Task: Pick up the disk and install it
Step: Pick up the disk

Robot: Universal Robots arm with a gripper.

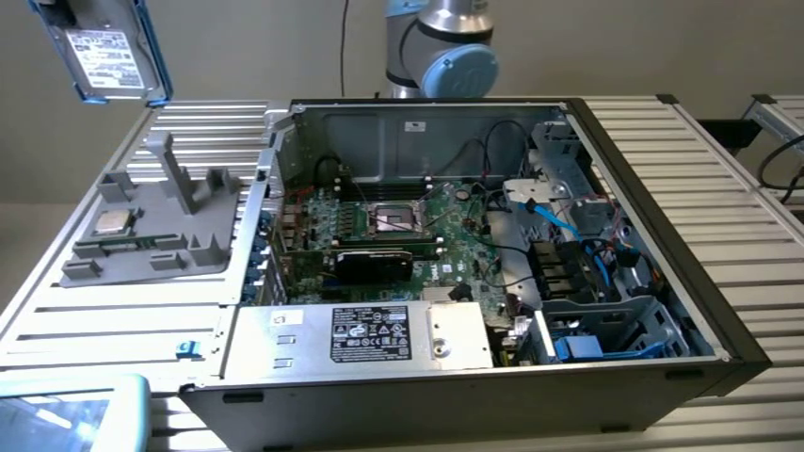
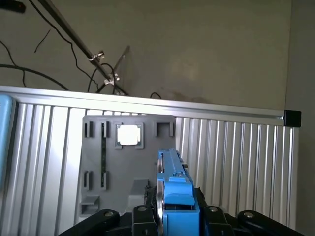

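The disk, a silver drive with a white label in a bright blue frame, hangs high in the air at the exterior view's far left, above the grey fixture. In the wrist view my gripper is shut on the disk, seen edge-on, with the blue frame clamped between the black fingers. The fixture lies on the table well below the disk.
An open computer case fills the middle of the slatted metal table, with the motherboard, a grey power supply box and a drive bay with blue cables inside. A small silver chip sits on the fixture. The arm's base stands behind the case.
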